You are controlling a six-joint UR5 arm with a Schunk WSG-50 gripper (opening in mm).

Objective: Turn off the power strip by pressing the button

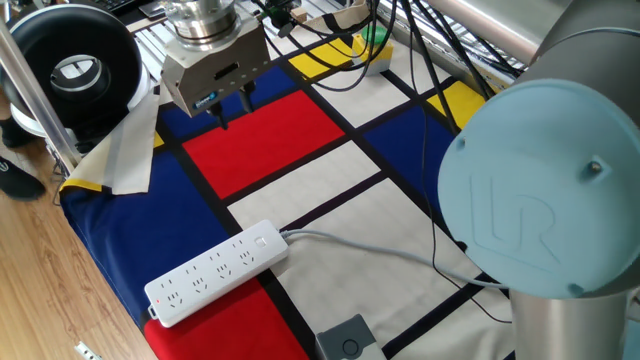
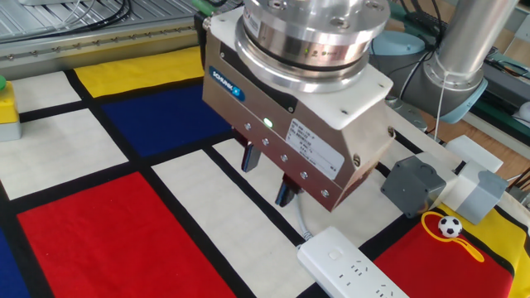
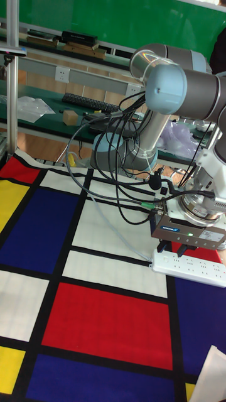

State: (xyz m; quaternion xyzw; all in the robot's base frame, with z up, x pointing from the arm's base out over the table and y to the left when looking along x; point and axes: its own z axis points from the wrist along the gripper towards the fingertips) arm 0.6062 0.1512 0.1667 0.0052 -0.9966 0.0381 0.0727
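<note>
The table [image 1: 330,175] is covered by a cloth printed with red, blue, yellow and white rectangles separated by black lines. A wooden plank floor [image 1: 45,290] lies beside the table edge. A green wall [image 3: 119,19] stands behind the work area. In front of the wall, a long bench [image 3: 69,94] carries a black keyboard [image 3: 85,100], and a white wall socket [image 3: 61,74] is set into its back panel. An aluminium profile post [image 3: 11,69] stands upright at the left.
</note>
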